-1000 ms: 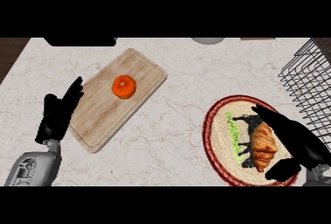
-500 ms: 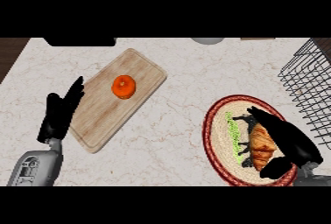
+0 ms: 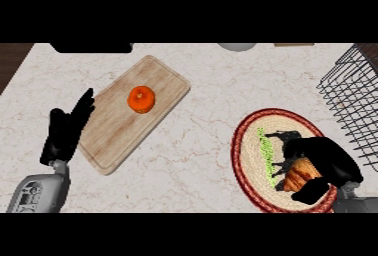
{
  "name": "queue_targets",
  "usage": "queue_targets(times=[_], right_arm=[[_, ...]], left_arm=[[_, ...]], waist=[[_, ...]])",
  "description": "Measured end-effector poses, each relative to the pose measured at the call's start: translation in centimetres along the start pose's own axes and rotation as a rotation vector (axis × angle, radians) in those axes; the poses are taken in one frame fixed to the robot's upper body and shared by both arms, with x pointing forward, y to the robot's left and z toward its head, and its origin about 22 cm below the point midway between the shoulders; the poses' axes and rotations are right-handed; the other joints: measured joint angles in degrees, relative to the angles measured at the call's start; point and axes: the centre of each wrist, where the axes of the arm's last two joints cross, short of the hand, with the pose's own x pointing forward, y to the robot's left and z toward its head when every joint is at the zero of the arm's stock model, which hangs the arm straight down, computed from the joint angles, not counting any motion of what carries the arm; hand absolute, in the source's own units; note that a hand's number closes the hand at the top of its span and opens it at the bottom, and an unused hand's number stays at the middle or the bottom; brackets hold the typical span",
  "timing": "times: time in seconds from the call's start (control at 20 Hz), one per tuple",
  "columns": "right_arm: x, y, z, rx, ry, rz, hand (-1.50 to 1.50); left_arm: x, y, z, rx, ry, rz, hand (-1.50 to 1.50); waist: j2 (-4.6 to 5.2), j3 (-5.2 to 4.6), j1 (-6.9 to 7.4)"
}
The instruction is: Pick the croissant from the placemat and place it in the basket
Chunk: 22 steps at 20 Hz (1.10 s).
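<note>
Right hand curled round croissant on placemat. Basket up-right of placemat, bare counter between. Board with orange well left. Left hand open, beside board.

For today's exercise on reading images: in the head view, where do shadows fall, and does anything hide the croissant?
Head view: lighting is soft and even, with no glare on the counter. A printed black animal, not a shadow, lies on the placemat left of the right hand, whose fingers curl over the croissant and hide most of it. The basket is cut off at the right edge.
</note>
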Motion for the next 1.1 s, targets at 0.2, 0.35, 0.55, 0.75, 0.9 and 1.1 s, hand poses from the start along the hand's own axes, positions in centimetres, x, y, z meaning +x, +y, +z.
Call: queue_targets(times=[0.2,0.35,0.55,0.75,0.9,1.1], right_arm=[[-0.4,0.5,0.3,-0.037,-0.030,0.078,1.50],[1.8,-0.2,-1.1,-0.034,-0.016,0.124,1.50],[6.5,0.2,-3.3,-0.021,0.034,0.189,1.50],[10.1,-0.1,-4.9,-0.053,0.044,0.245,1.50],[11.3,-1.0,-4.5,-0.117,0.015,0.234,1.50],[12.7,-2.9,-3.1,-0.181,-0.022,0.054,1.50]], left_arm=[[-0.1,-0.4,-0.5,0.004,0.003,-0.003,0.00],[0.0,-0.3,-0.4,0.004,0.000,-0.002,0.00],[0.0,-0.5,-0.9,-0.004,0.004,-0.002,0.00],[0.0,-0.3,-1.0,-0.005,0.000,-0.005,0.00],[0.2,-0.3,-0.7,0.001,-0.001,-0.001,0.00],[0.1,0.1,-0.7,0.004,0.005,-0.004,0.00]], waist=[[-0.24,-0.43,-0.10],[-0.17,-0.34,0.08],[-0.14,-0.42,0.14],[-0.05,-0.22,0.17],[0.00,-0.01,0.11],[-0.06,0.14,-0.27]])
